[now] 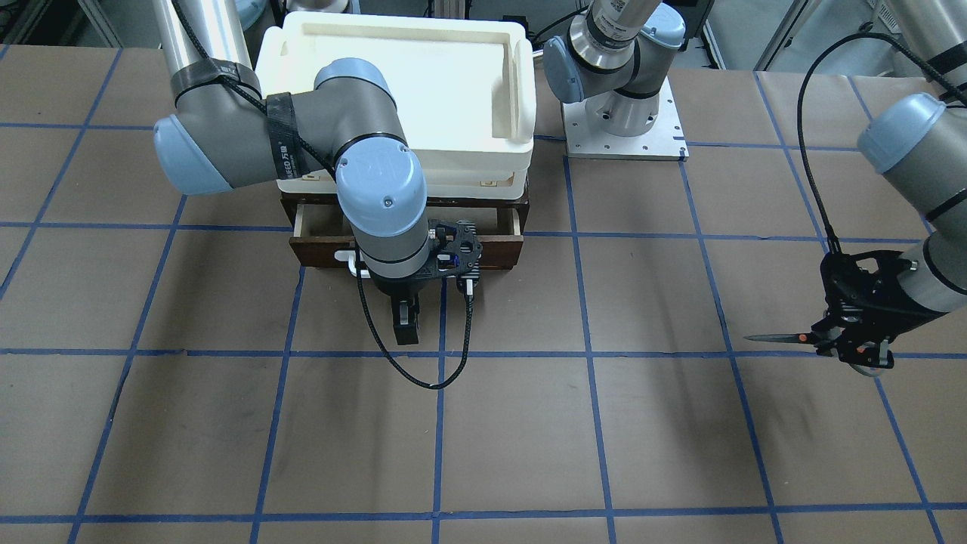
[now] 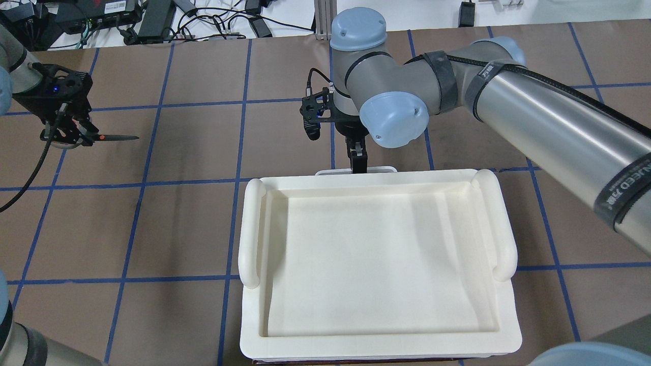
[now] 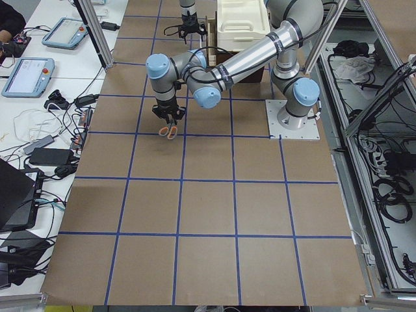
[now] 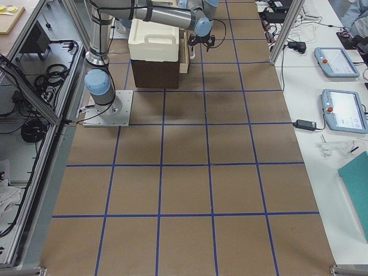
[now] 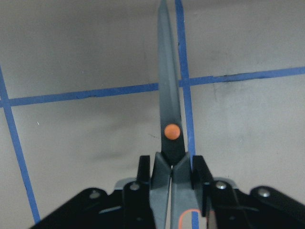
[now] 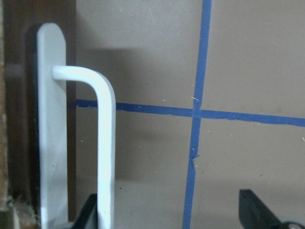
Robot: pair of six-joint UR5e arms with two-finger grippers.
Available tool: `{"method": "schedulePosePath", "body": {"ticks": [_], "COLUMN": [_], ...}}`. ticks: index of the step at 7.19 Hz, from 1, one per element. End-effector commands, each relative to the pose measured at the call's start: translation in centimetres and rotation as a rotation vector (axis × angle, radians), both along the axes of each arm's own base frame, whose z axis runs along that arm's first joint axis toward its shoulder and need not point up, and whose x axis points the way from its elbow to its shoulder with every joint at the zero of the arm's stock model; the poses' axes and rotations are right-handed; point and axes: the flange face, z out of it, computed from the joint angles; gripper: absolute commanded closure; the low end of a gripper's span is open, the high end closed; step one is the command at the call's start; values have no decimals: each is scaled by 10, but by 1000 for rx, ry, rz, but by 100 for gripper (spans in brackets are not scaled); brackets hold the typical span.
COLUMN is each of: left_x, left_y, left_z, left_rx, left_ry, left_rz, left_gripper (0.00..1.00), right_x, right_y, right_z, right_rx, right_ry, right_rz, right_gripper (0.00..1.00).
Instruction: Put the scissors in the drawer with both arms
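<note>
A white tray [image 1: 521, 98] tops the cabinet, and the drawer [image 1: 495, 253] below it is partly open. Just beyond, the right gripper [image 6: 171, 212] has its fingers apart, one beside the white handle [image 6: 107, 143]. Far left, the left gripper [image 5: 171, 167] is clamped on the scissors [image 5: 167, 95], held above the table with blades pointing right.

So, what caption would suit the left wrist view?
Left gripper clamps closed scissors, blades pointing out over the taped table.

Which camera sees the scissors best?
The left wrist view: the scissors fill it, blades closed, orange pivot clear, held in the left hand. Front-facing and overhead views show them small; the left side view, tiny.
</note>
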Motion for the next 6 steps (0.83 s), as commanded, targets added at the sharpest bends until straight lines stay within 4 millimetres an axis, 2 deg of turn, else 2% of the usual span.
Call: {"method": "schedulePosePath", "body": {"ticks": [1, 2, 4, 5, 6], "left_x": [-1, -2, -1, -1, -1], "left_y": [-1, -1, -3, -3, -3], "left_z": [-1, -2, -6, -5, -7], "left_rx": [-1, -1, 4, 3, 6], "left_ry": [1, 1, 5, 5, 6], "left_rz": [-1, -3, -3, -1, -1], "left_gripper": [100, 100, 100, 100, 100], "right_x": [-10, -17, -11, -10, -14], "right_y": [-13, -23, -56, -69, -73], "right_z": [1, 7, 18, 13, 12], "right_rx": [-32, -55, -100, -102, -102], "right_ry": [6, 1, -13, -15, -14], "right_rz": [15, 9, 4, -1, -8], "right_gripper": [0, 0, 0, 0, 0]}}
